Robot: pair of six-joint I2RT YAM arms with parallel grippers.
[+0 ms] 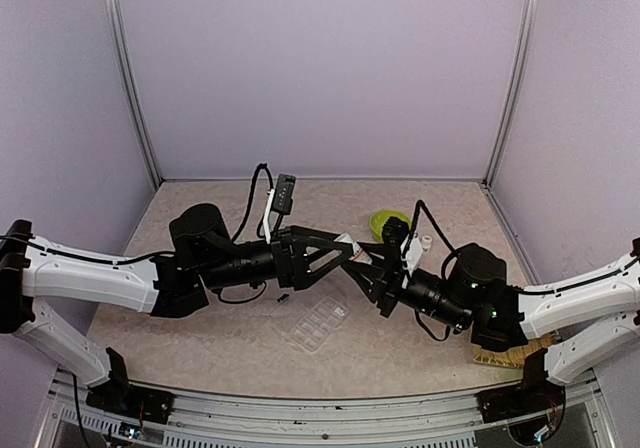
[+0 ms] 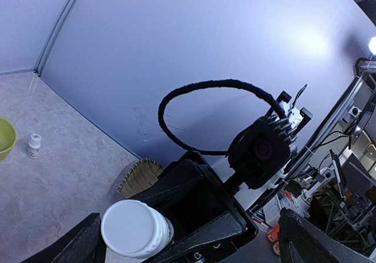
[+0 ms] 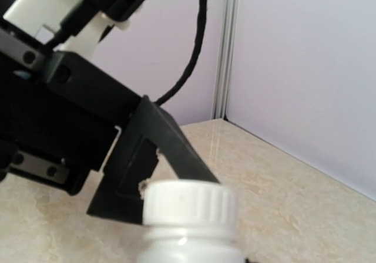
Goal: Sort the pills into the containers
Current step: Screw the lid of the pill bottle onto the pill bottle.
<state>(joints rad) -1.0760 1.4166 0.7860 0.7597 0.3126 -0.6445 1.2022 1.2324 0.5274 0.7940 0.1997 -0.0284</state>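
Meeting high above the box (image 1: 318, 323), the two arms face each other over the table (image 1: 200, 338). The right gripper (image 1: 366, 266) is clamped on a white bottle (image 3: 189, 233), whose ribbed cap (image 3: 189, 203) is on and turned toward the left gripper (image 1: 346, 252). The left jaws are spread wide with nothing in them. In the left wrist view the cap sits off-centre in that gap, nearer one finger.

No pills show loose anywhere (presumably they are inside the bottle). The box lies flat on the table directly under the grippers, and the top view does not show whether its lids are up. Beyond the box, toward the back wall, sit a green bowl (image 1: 388, 221) and, just beside it, a second bottle (image 2: 34, 145).

The step in hand looks to be uncapping. Done well, the left gripper would centre on the cap, close on the ribbed rim alone and twist while the right gripper holds the body firm. The mouth is best tipped upward before the cap comes free, then brought over the box, or pills may scatter across the table.

No brand, label or writing can be read; the bottle's visible side is white with some orange-red.
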